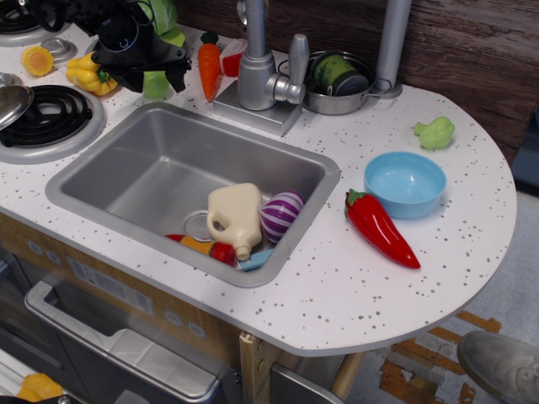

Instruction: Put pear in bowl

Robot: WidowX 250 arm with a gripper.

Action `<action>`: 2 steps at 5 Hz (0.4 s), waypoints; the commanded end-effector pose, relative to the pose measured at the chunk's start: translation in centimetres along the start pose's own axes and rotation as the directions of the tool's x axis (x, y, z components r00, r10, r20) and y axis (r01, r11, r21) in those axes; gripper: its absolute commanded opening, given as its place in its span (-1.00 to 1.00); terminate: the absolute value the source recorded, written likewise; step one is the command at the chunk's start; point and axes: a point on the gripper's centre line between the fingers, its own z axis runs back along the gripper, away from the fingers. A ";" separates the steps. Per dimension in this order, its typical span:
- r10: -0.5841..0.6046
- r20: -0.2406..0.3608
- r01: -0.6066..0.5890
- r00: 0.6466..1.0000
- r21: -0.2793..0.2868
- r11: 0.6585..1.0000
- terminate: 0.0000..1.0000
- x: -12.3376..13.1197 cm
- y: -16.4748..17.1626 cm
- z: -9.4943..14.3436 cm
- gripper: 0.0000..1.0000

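Observation:
The pear (157, 84) is a small smooth light-green fruit on the counter just behind the sink's far left corner. My black gripper (155, 80) reaches down over it from the top left. One finger stands against each side of the pear, which rests on the counter. The bowl (405, 183), shallow, light blue and empty, sits far to the right on the rounded end of the counter.
A sink (152, 160) with a cream jug (234, 216) and a purple onion (280, 214) lies between pear and bowl. A carrot (207, 67), faucet (257, 76), steel pot (337, 84), yellow pepper (91, 73), red chili (381, 227) and bumpy green toy (434, 132) stand around.

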 end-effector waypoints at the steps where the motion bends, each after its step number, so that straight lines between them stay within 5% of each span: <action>1: -0.048 0.070 0.048 0.996 0.000 0.999 -1.00 2.7 1.1 -0.1 1.00; 2: -0.054 0.086 0.055 0.995 -0.006 0.998 -1.00 2.8 2.1 -1.1 1.00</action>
